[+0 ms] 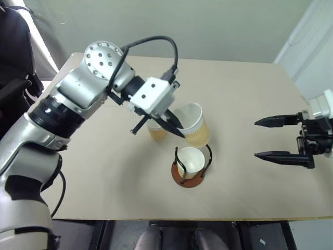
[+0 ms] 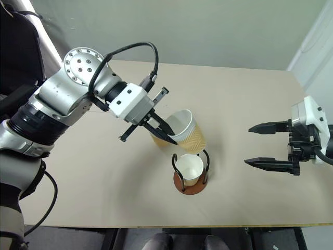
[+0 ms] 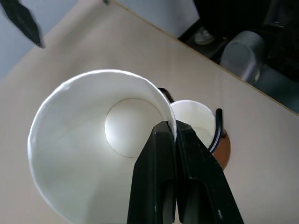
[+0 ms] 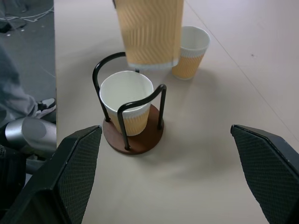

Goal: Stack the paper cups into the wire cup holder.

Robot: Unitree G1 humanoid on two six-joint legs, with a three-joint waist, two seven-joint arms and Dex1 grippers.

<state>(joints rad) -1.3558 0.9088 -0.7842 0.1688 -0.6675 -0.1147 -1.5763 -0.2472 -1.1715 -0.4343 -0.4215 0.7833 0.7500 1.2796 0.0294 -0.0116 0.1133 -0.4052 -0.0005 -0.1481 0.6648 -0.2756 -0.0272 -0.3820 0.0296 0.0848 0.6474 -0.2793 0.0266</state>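
On the beige table (image 1: pixel 250 99), the wire cup holder (image 1: pixel 189 177) is holding one paper cup (image 1: pixel 191 159). Just above it, the left hand (image 1: pixel 178 128) is pinching a second cup's (image 1: pixel 193 125) rim; the third cup (image 4: pixel 190 52) is standing behind. The right hand (image 1: pixel 264 138) is hanging released, well apart.

A: Backdrop?
B: Pale beige counter (image 1: pixel 250 99), matte, plain top, faint seam line running across. Far side: flat grey-green wall (image 1: pixel 208 26).
A: Sides?
B: Far right, white panel or door (image 1: pixel 312 47). Far left, dark chair (image 2: pixel 21 57) beside a light curtain (image 1: pixel 44 41). Dark floor (image 2: pixel 270 238) under the near edge.
A: Light?
B: Even, soft shadows.
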